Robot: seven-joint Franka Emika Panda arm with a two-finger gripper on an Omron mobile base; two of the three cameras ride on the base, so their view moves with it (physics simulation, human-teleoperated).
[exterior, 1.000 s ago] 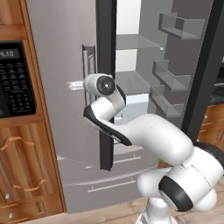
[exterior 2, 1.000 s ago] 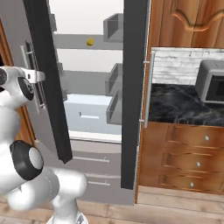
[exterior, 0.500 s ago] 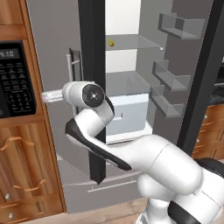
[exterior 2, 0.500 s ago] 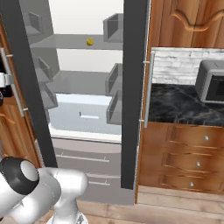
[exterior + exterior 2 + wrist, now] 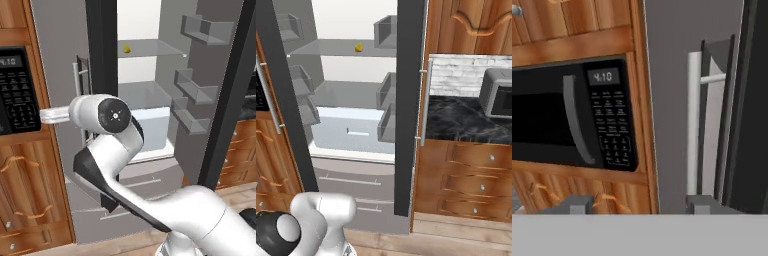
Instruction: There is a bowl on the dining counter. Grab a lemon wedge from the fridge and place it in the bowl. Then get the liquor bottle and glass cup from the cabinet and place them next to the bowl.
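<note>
The fridge [image 5: 57, 55] stands with both doors swung open, its door bins bare. A small yellow lemon wedge [image 5: 126, 49] lies on the upper glass shelf [image 5: 358, 48]. My gripper [image 5: 639, 205] is open, its two fingertips far apart with nothing between them. It points at the edge of the left fridge door [image 5: 672, 75], with the door's vertical bar handle [image 5: 694, 125] just ahead on the right. My arm reaches left across the front of that door, well below and left of the lemon wedge. The bowl, dining counter, liquor bottle and glass cup are out of view.
A black built-in microwave [image 5: 572, 117] sits in wood panelling left of the fridge [image 5: 15, 90]. To the right, a black marble worktop [image 5: 461, 120] over knobbed drawers carries a grey appliance [image 5: 498, 92]. Wooden cabinet doors [image 5: 471, 25] hang above it. The open right door [image 5: 408, 100] juts out.
The left fridge door has swung wide open, uncovering the shelf with the lemon wedge. My arm swept left with it, and the gripper has gone from shut on the handle to open.
</note>
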